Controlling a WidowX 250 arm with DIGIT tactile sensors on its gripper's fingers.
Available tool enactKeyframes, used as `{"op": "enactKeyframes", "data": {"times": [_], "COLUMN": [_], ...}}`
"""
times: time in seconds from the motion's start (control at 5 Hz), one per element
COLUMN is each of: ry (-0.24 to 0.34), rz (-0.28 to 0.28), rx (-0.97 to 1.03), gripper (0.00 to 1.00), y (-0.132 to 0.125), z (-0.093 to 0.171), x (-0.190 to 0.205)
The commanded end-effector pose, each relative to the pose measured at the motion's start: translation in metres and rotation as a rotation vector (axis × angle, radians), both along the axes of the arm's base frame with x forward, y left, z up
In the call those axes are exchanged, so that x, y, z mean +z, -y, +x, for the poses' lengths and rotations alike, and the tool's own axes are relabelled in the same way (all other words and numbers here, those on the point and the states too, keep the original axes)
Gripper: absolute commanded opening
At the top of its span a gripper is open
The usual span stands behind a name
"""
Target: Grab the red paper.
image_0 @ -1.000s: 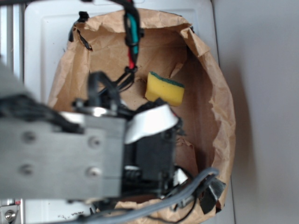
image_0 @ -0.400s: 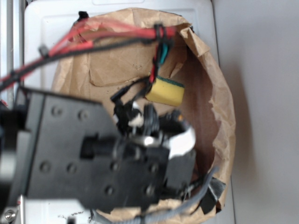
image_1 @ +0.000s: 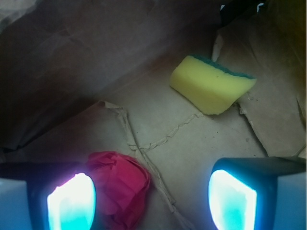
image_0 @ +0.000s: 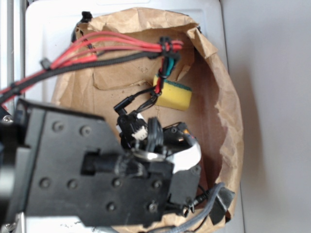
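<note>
Down inside a brown paper bag (image_0: 228,121) on a white surface (image_0: 48,43); crumpled walls all round, torn and creased floor visible from the wrist; black arm (image_0: 87,170) filling the lower left of the exterior view, hiding much of the bag floor; bundle of red and black wires (image_0: 97,46) running from the left edge across the bag's upper part to a tie near the far wall, then dropping toward the sponge.

Gripper (image_1: 151,199) wide open in the wrist view; two glowing fingers, one (image_1: 72,201) at lower left, the other (image_1: 232,199) at lower right, well apart, bag floor and the red paper between them; nothing held.

Sponge (image_1: 211,84), yellow with a green top, lying tilted on the floor toward the far side, well apart from both fingers; seen also from outside (image_0: 174,94), partly crossed by the hanging wires.

Red paper (image_1: 120,189), a crumpled wad, on the bag floor just beside the left-hand finger, on its inner side, partly overlapped by it at the picture's bottom; off-centre in the gap, well apart from the other finger; contact with the finger impossible to tell; hidden behind the arm in the exterior view.
</note>
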State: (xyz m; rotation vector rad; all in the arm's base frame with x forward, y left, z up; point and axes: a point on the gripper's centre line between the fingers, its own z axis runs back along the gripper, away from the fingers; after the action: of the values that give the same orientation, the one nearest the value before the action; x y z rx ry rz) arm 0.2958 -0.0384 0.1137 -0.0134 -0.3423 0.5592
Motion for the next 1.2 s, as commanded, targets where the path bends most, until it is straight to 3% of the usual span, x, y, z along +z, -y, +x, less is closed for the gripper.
{"op": "enactKeyframes", "data": {"times": [0.0,0.2,0.4,0.6,0.8,1.0], "ry": [0.029,-0.004,-0.083,-0.091,-0.082,-0.033], "rz": [-0.006,-0.034,-0.038,-0.04,-0.077,-0.153], "rx": [-0.005,-0.058,-0.122,-0.135,-0.159,-0.182], "gripper": [1.0,1.0,1.0,1.0,1.0,1.0], "y": [-0.004,-0.006,0.002,0.008,0.012,0.017], "z": [0.002,0.0,0.001,-0.003,-0.009,-0.013], "x": [0.012,0.004,-0.006,-0.012,-0.016,-0.022]}}
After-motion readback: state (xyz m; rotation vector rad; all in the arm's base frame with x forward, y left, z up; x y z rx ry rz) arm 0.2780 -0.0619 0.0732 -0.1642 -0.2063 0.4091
